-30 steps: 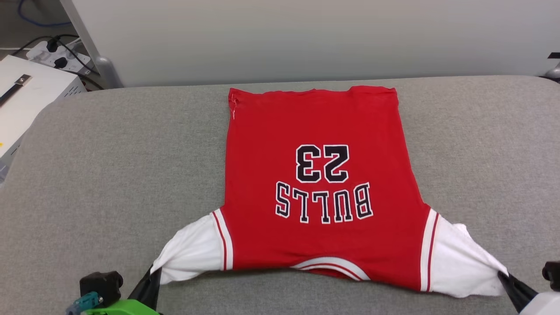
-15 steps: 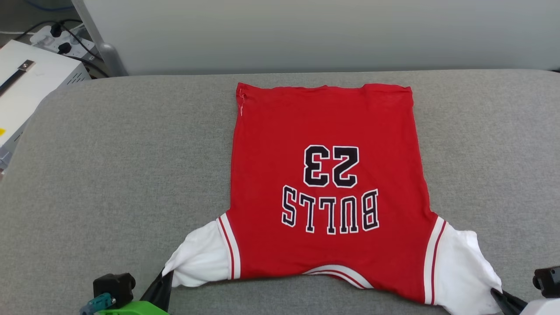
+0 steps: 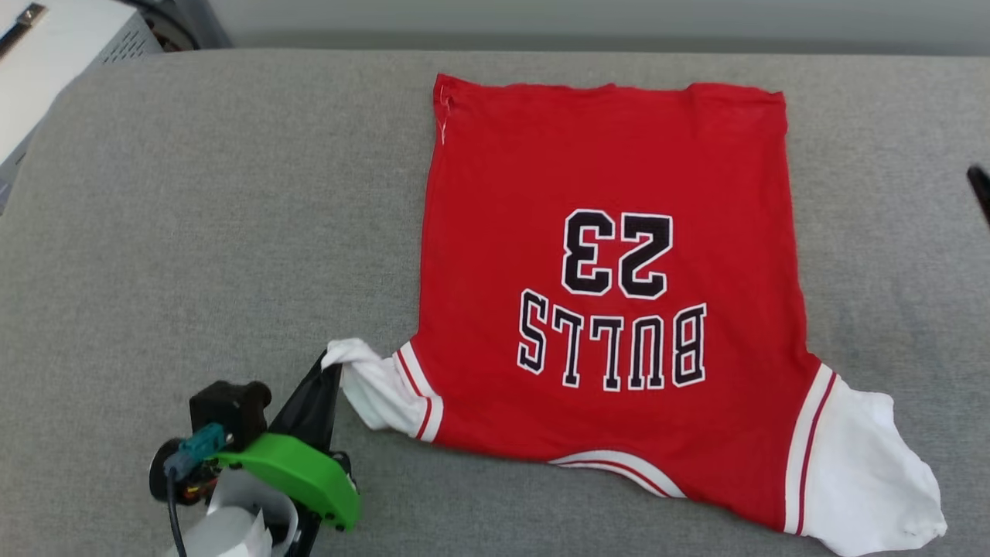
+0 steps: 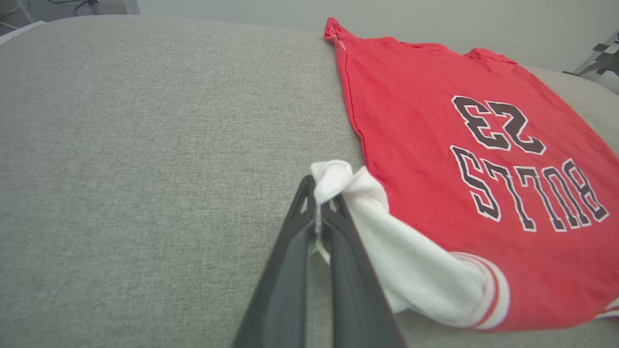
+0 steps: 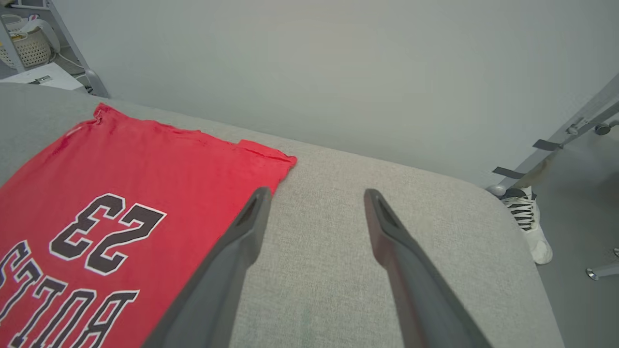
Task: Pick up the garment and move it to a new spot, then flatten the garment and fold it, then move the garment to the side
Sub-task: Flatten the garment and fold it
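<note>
The garment is a red jersey with white sleeves and dark "BULLS 23" lettering. It lies face up on the grey padded surface, collar toward me. My left gripper is shut on the bunched tip of the white sleeve and holds it slightly raised. The other white sleeve lies loose on the surface at the lower right. My right gripper is open with nothing between its fingers, above the bare surface just right of the garment's far hem corner. One dark fingertip shows at the right edge.
A white box stands off the surface's far left corner. A pale wall runs behind the surface. In the right wrist view a shoe and metal stand legs sit on the floor past the right end.
The head camera has tilted down. My right gripper opened, let go of the right sleeve and moved away to the far right. My left gripper moved inward, bunching the sleeve it holds.
</note>
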{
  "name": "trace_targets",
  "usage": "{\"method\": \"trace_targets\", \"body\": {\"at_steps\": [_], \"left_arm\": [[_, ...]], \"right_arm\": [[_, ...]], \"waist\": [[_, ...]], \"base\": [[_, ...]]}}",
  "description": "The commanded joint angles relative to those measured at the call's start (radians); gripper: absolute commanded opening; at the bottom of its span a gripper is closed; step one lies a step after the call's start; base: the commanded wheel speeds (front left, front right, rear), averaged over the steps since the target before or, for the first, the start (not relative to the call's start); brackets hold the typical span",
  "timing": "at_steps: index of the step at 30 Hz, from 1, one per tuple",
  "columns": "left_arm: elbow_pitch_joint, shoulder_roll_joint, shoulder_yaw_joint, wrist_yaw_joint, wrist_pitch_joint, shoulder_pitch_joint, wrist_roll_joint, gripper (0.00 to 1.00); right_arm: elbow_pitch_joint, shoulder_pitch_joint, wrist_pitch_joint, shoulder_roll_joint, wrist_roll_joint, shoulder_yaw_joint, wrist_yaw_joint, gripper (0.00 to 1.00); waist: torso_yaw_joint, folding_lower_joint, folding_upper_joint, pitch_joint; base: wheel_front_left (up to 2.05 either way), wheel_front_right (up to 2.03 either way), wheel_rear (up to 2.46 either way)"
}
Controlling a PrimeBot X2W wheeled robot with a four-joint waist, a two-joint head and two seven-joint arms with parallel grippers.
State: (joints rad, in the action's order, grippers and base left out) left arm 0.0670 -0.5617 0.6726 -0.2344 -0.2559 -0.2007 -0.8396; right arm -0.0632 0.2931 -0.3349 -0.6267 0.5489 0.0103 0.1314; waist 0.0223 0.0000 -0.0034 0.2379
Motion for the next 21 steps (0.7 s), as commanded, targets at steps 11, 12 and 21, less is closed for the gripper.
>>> {"method": "trace_targets", "body": {"at_steps": [11, 12, 21], "left_arm": [[-0.059, 0.065, -0.014, 0.012, -0.006, -0.158, 0.105, 0.0], [-0.066, 0.073, -0.017, 0.014, -0.006, -0.166, 0.114, 0.0], [-0.118, 0.129, -0.037, 0.031, -0.006, -0.216, 0.193, 0.0]], "right_arm": [[0.229, 0.576, -0.467, -0.103, 0.057, -0.205, -0.001, 1.0], [0.253, 0.618, -0.525, -0.105, 0.072, -0.226, -0.001, 1.0], [0.448, 0.861, -0.778, -0.101, 0.046, -0.267, -0.001, 1.0]], "waist": [[0.145, 0.0, 0.0034, 0.272], [0.153, 0.0, 0.0034, 0.288], [0.219, 0.0, 0.0034, 0.415]], "base": [[0.0, 0.0, 0.0], [0.0, 0.0, 0.0], [0.0, 0.0, 0.0]]}}
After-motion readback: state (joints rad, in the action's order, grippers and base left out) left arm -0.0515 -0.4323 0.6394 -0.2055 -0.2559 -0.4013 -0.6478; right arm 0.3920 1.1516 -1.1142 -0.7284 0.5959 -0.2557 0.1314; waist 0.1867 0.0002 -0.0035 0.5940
